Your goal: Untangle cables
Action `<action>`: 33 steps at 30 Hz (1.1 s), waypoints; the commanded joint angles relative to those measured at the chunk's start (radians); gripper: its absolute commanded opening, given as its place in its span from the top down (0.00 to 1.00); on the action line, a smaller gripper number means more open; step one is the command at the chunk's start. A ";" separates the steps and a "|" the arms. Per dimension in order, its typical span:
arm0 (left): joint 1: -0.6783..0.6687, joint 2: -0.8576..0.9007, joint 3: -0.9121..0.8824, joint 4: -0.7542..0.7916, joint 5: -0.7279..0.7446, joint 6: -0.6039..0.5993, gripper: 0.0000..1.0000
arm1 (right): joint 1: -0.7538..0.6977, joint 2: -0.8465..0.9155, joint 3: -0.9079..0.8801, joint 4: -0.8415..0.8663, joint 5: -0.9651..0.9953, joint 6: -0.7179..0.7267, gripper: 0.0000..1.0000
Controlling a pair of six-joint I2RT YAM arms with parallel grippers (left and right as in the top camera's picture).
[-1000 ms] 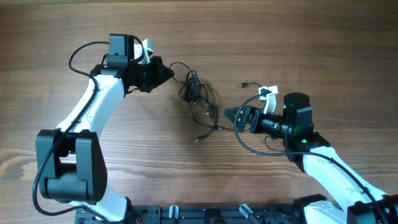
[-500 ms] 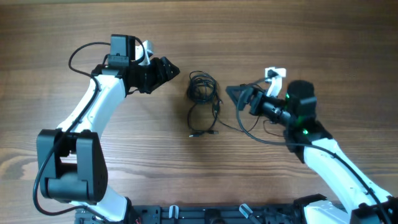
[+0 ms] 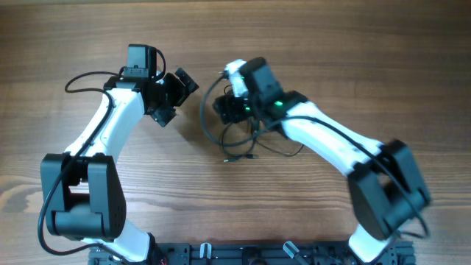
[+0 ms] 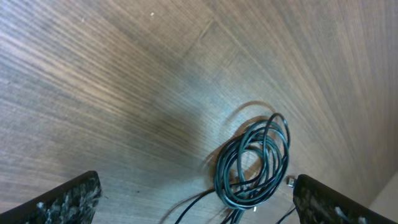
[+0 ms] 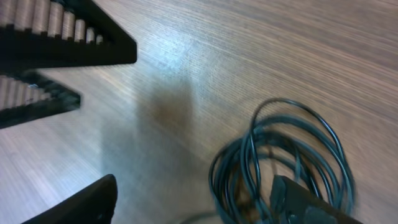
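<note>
Left pincer (image 4: 196, 186), jaws spread wide and holding nothing: my two dark fingers (image 4: 65, 200) fill the lower corners of the left wrist view, with bare wooden table (image 3: 331, 44) between them. The cables (image 4: 222, 177), a small coil of thin dark wire, lie on the wood ahead of this pincer, within the span of the jaws but nearer the finger at the lower right of that view. They are clear of both fingers. A tiny plug end (image 4: 290, 182) shows just beside that same finger. Right pincer (image 5: 194, 186), jaws also apart and closed on nothing: in the right wrist view one finger stands over bare wood and the other overlaps the edge of the coil. Whether that finger touches the wire I cannot tell. Beyond this pincer, at the upper left of the same view, the ribbed fingers of my left pincer appear. From overhead, my right arm reaches across the table so that its pincer sits over the top of the bunch. Loose loops trail out from under it toward my base, and the left pincer stands near, apart from the wire.
</note>
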 commanded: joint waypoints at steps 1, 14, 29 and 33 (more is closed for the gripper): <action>0.003 0.002 0.002 -0.003 -0.036 -0.016 0.00 | 0.016 0.100 0.096 -0.011 0.071 -0.072 0.22; 0.043 0.002 0.002 -0.037 -0.090 -0.016 0.00 | 0.018 0.237 0.104 0.048 0.099 -0.102 0.29; -0.040 0.002 0.002 -0.042 -0.076 -0.013 0.00 | -0.014 0.126 0.216 -0.016 -0.076 -0.021 0.96; -0.120 0.002 0.002 -0.040 0.004 0.125 0.00 | -0.056 -0.076 0.217 -0.057 -0.211 0.009 0.96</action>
